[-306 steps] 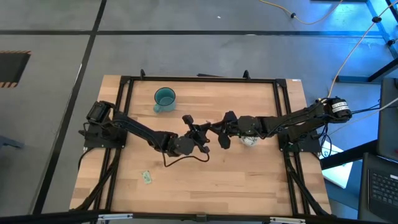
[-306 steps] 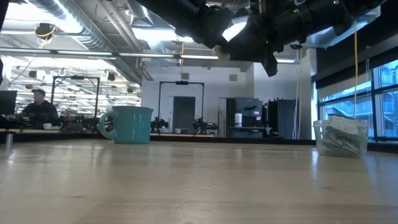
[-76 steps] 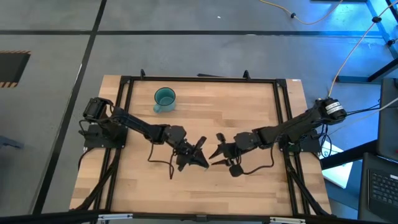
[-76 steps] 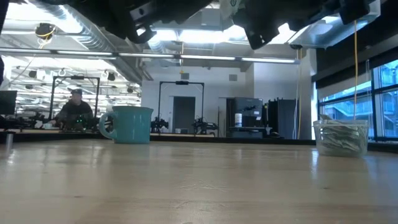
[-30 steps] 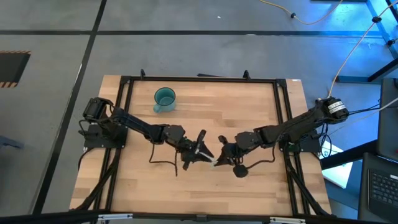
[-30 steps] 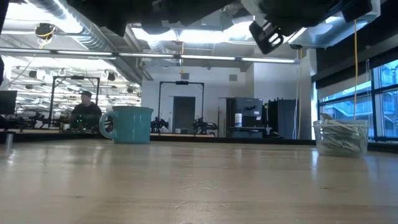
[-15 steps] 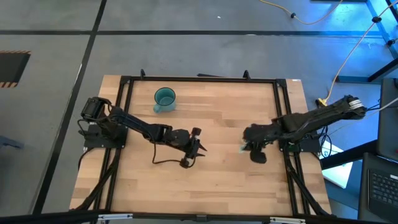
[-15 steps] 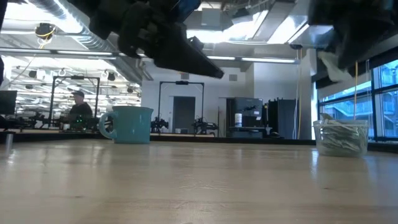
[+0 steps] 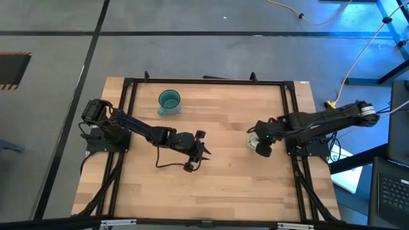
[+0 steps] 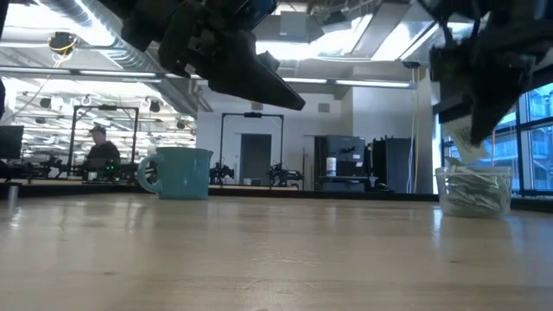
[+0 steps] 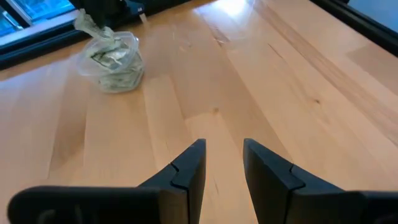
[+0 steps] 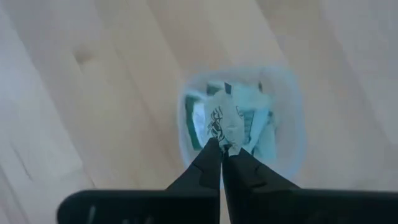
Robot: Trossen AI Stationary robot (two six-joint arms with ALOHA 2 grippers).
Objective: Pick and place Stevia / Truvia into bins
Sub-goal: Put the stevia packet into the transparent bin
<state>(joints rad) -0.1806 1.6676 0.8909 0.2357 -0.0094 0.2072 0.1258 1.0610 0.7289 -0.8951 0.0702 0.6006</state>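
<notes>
A pale green-and-white sachet point(image 12: 221, 121) hangs just above the clear cup point(image 12: 283, 134), with my right gripper point(image 12: 221, 155) shut on it. The cup stands near the table's right edge point(image 9: 255, 145) and holds several sachets point(image 10: 471, 192). My left gripper point(image 9: 204, 152) hovers open over the table's middle, nothing between its fingers point(image 11: 222, 158). The teal cup point(image 9: 169, 100) stands at the far left, apart from both arms. My right gripper pinches the sachet's upper edge point(image 12: 222, 142) between its two fingertips. The fingers come from above, pointing steeply down. The sachet hangs crumpled below them point(image 10: 462, 142), clear of the table and right over the clear cup's mouth.
Bare wooden table point(image 9: 230, 185) lies between the arms and toward the near edge. A black frame point(image 9: 204, 82) runs along the table's sides. Beyond the far edge a person point(image 10: 97, 147) sits in the room.
My right gripper has carried the sachet from the table's middle toward the right edge, tipping from nearly level to pointing down over the clear cup. My left gripper has rolled about its own line, tipped more level and sunk a little over the middle.
</notes>
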